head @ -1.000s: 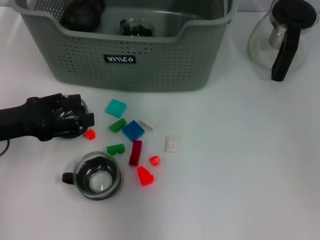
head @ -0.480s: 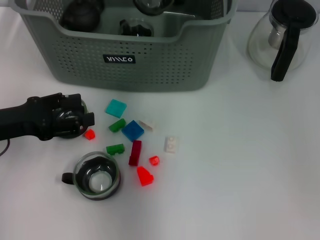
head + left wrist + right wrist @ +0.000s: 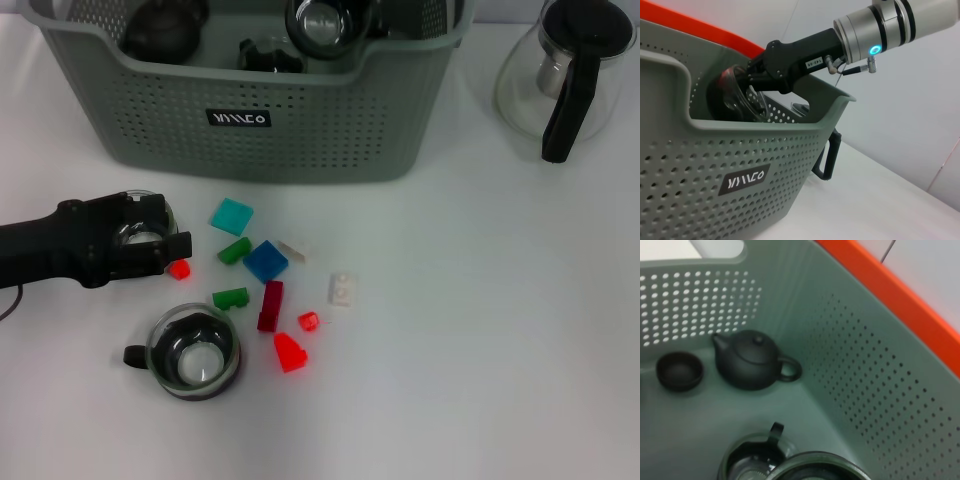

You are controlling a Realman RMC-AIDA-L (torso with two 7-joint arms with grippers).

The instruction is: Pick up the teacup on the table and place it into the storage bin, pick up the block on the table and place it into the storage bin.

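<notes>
Count:
- Four glass cups are showing. One cup is sitting low on the table, and a second cup is lying under the left claw. A third cup is resting in the bin, and the held cup is hanging over the bin's inside.
- Ten blocks are lying loose below the bin: teal block, blue block, two green blocks, a maroon block, three red blocks and two white blocks.
- A black teapot and a small dark bowl are sitting on the bin floor.
- One glass teapot is standing right of the bin.

Surface: the table is showing white and plain. A pale wall is standing behind it, and an orange strip is running past the bin's far rim.

Claws:
- The right claw is reaching over the bin rim and pinching the held cup, which is tilting.
- The left claw is lying low at table left, over the second cup and just beside one small red block. It is spread.
</notes>
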